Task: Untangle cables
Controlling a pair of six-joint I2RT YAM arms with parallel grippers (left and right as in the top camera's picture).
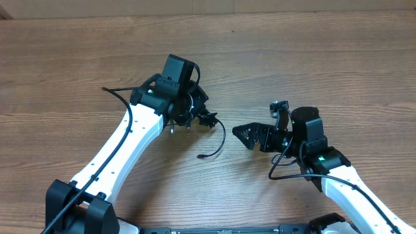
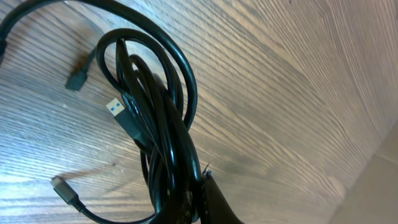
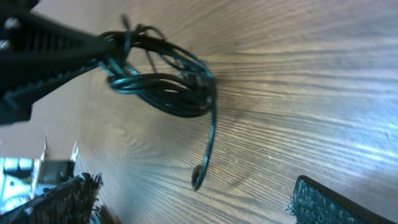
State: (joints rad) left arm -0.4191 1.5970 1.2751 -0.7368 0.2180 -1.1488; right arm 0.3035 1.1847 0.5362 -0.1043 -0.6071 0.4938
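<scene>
The cables (image 2: 165, 143) made one coiled bundle near the middle of the table (image 1: 325, 58), clamped at one end in the shut left gripper (image 1: 192, 116). In the left wrist view the bundle's long axis ran from the finger (image 2: 214, 199) at the bottom edge up to a rounded loop at the top left. A silver-tipped plug (image 2: 115, 107) stuck out beside that loop and pointed to the upper left. A darker plug (image 2: 74, 81) lay further left, and a silver-tipped plug (image 2: 62, 186) showed low on the left. From above, one loose strand (image 1: 223, 133) left the bundle on its right side and curved toward the near edge. It ended in a small plug (image 1: 203, 156) that pointed left; whether that plug touched the wood could not be told. The right gripper (image 3: 194, 186) stood to the right of the strand, facing the bundle, with its jaws spread wide and nothing between them.
</scene>
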